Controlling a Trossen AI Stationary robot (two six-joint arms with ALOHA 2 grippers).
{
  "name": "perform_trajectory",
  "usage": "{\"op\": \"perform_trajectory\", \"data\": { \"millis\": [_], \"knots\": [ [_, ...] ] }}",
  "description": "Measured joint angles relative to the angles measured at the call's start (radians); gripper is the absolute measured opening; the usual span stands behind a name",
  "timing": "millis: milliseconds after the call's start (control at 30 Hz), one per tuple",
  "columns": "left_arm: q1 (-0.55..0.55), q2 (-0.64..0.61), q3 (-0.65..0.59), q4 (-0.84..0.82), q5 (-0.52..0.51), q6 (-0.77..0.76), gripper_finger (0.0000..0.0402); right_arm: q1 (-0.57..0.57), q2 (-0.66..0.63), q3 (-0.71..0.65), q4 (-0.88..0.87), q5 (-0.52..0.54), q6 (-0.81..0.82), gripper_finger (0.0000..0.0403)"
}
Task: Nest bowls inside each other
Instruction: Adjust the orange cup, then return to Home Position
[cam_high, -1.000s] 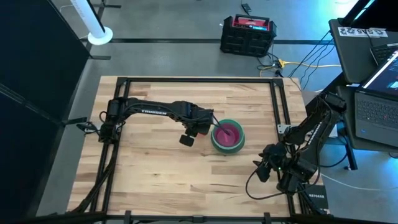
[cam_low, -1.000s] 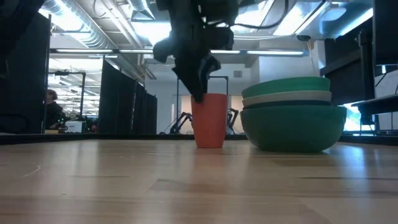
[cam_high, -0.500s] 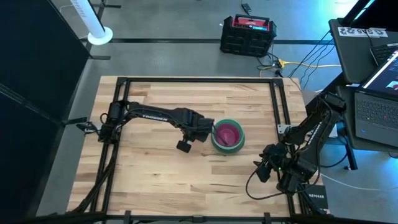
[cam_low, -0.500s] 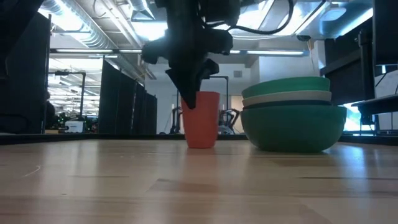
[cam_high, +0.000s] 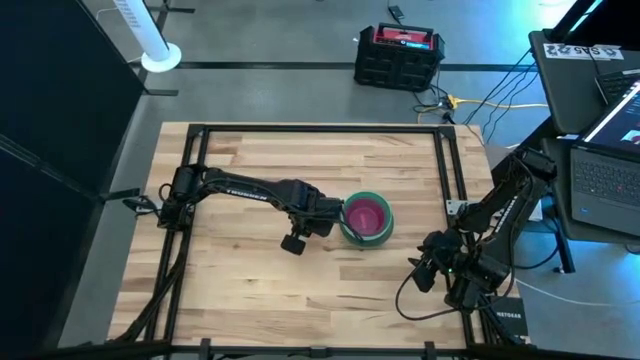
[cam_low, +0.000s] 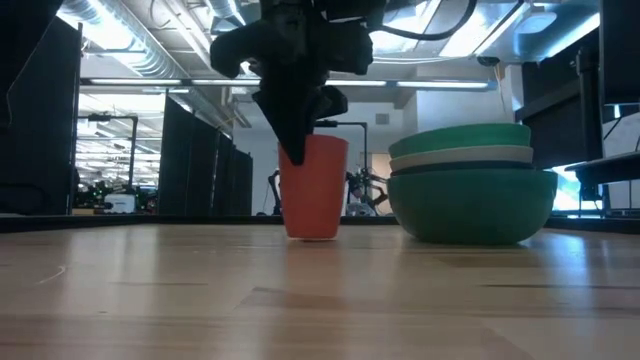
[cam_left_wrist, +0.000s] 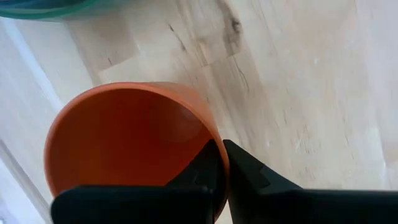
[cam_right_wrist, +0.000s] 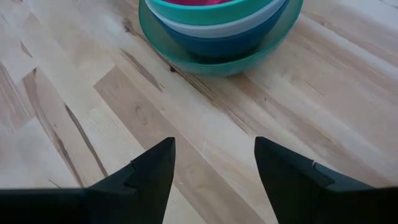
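The bowls (cam_high: 366, 218) stand nested in one stack right of the table's middle: a wide green one outermost, then dark teal-blue, white and green (cam_right_wrist: 221, 31), with the pink one (cam_high: 367, 214) innermost. Just left of the stack (cam_low: 470, 185) stands a small red cup (cam_low: 313, 190). My left gripper (cam_left_wrist: 224, 146) points down over the cup and is shut on it. In the high view that gripper (cam_high: 318, 222) hides the cup. My right gripper (cam_right_wrist: 214, 149) waits open by the table's near right corner (cam_high: 430, 268), aimed at the stack. My left gripper pinches the red cup's rim (cam_left_wrist: 214, 134) with one finger inside the cup and one outside it. The fingers (cam_low: 293, 150) come from above, pointing down. The cup stays upright, with its base at table level; whether it rests there or hangs just clear, I cannot tell.
A dark metal frame (cam_high: 440, 160) runs around the tabletop's edges. Bare wood lies to the left of the cup and toward the near edge (cam_high: 260, 290). Beyond the table are a black-and-red case (cam_high: 398, 55) and laptops (cam_high: 610, 150).
My left gripper has moved away from the bowl stack, toward the table's near edge and slightly left, taking the red cup along. The cup has stayed upright and now stands farther from the bowls. The stack and my right gripper have kept still.
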Motion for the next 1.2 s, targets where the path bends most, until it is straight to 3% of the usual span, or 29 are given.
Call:
{"op": "perform_trajectory", "data": {
  "millis": [200,600,1067,1200],
  "knots": [
    [0.002,0.000,0.000,0.005,0.003,-0.002,0.0003,0.000,0.000,0.000,0.000,0.000,-0.005,0.0209],
    [0.003,-0.001,0.007,0.004,0.003,-0.045,0.0047,0.000,0.000,0.000,0.004,0.000,-0.015,0.0209],
    [0.003,-0.033,0.206,-0.120,-0.030,-0.099,0.0049,0.000,0.000,0.000,0.007,0.024,-0.021,0.0207],
    [0.016,-0.048,0.328,-0.137,-0.069,-0.170,0.0029,0.000,-0.012,0.000,0.027,0.099,-0.043,0.0157]
  ]
}}
